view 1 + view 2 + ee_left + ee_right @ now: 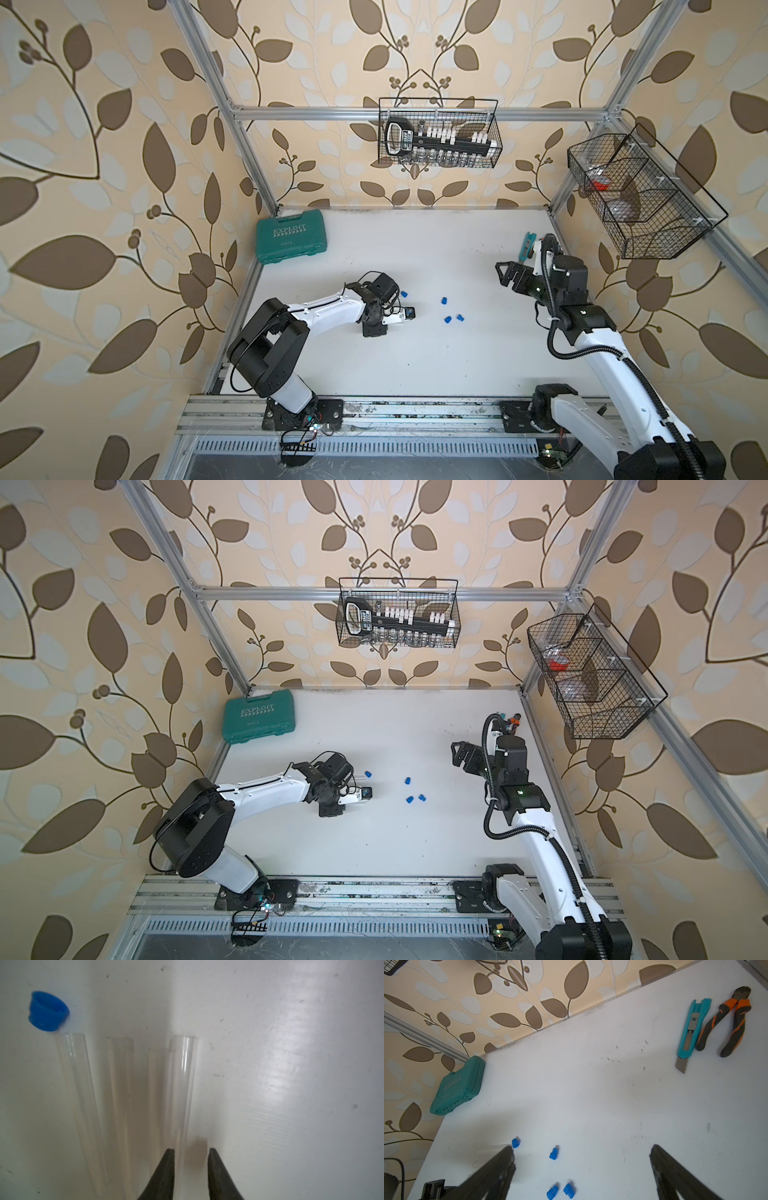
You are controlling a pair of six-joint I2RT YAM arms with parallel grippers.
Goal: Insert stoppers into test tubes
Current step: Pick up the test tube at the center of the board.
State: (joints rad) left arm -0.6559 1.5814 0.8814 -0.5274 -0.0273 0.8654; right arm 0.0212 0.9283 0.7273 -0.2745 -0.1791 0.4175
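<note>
None of the loose blue stoppers (444, 300) is inserted: the test tubes (83, 1095) are laid on the table (415, 249), one straddled by the narrowed left gripper (190, 1153) (grip uncertain), the right gripper (581, 1146) held wide, empty.

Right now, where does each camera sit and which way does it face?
Both top views: overhead, looking down on the table; left arm and right arm show.
Left wrist: low, facing along four test tubes; tips of the left gripper straddle one.
Right wrist: raised, facing across the table to the teal case; right gripper open.
Shared: both wrist views show the stopper beside a tube's mouth.
</note>
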